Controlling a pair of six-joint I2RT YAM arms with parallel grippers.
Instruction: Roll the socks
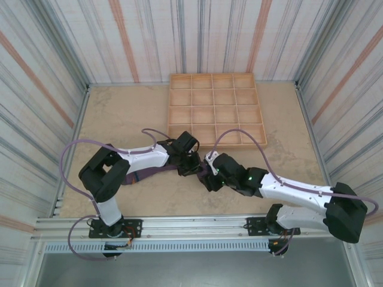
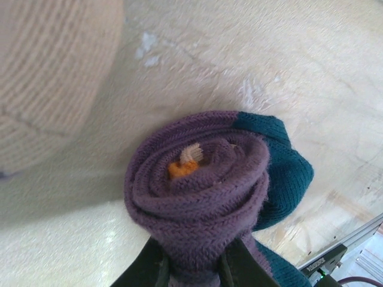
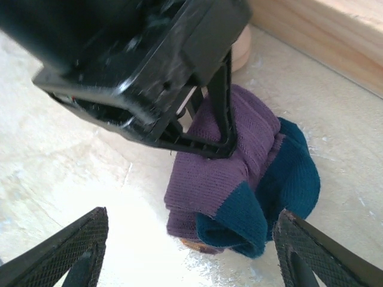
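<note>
L arm (image 1: 140,158) bent at elbow lower left, reaching right to ctr, L gripper (image 1: 190,165) clamped on sock roll (image 2: 197,197), R arm (image 1: 287,190) stretched in from lower right, R gripper (image 3: 191,239) fingers spread wide

We find no legible txt, labels, brands or nos.; faint white print on the black block (image 2: 323,264) is too blurred.
</note>
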